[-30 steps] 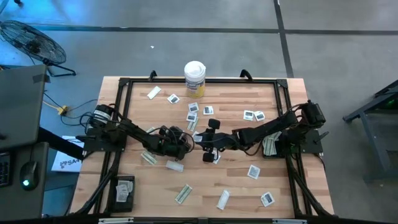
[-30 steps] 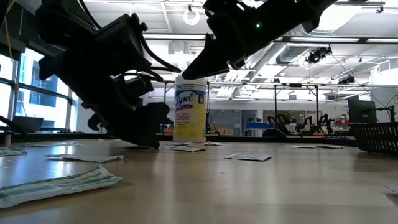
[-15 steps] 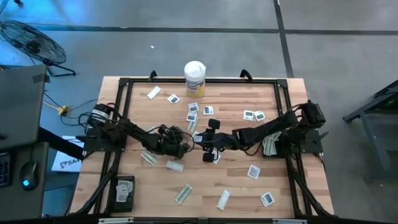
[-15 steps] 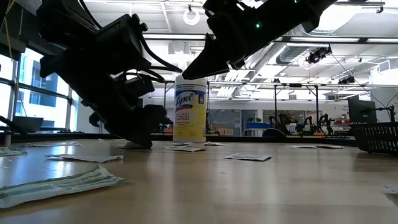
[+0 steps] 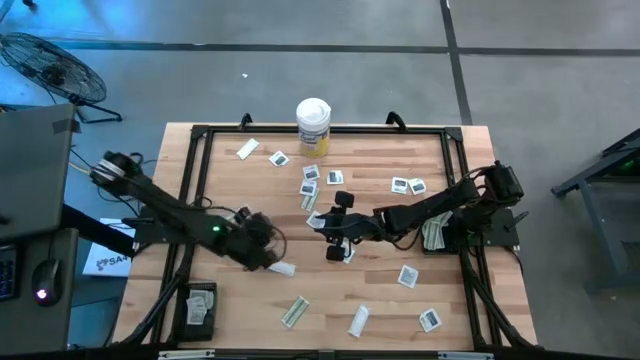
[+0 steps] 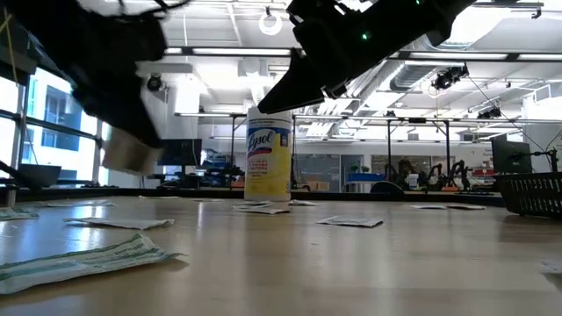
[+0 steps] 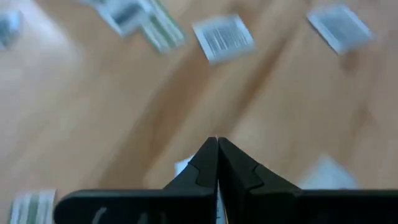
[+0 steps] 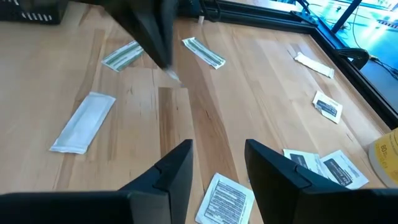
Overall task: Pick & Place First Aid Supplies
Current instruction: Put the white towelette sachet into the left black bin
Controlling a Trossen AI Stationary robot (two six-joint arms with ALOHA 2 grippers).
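Observation:
The first aid supplies lie scattered over the wooden table as flat packets: square sachets (image 5: 309, 172) (image 5: 408, 276) and oblong wrappers (image 5: 360, 320) (image 5: 281, 267). My left gripper (image 5: 268, 253) is left of the table's middle, raised and shut on one small pale packet (image 6: 128, 156). My right gripper (image 5: 336, 228) hangs open above the table's middle, with nothing between its fingers (image 8: 217, 168). A square sachet (image 8: 225, 199) lies flat on the wood below it. My left gripper pinches the pale packet by its upper edge (image 6: 132, 139) between its two shut fingers (image 7: 217, 168), which slant down from the table's left side. The packet hangs below the fingertips, clear of the table.
A tall white canister with a yellow label (image 5: 313, 125) stands at the far edge. A black bin (image 5: 200, 304) sits at the near left and another (image 5: 435, 233) under my right arm. A black frame (image 5: 200, 135) borders the table. A green wrapper (image 8: 202, 53) lies near my left gripper.
My left gripper has risen from the table's middle and drawn back toward the left and near edges, tipping as it went. A pale packet now hangs from its fingertips, lifted clear of the wood. The other packets lie where they were.

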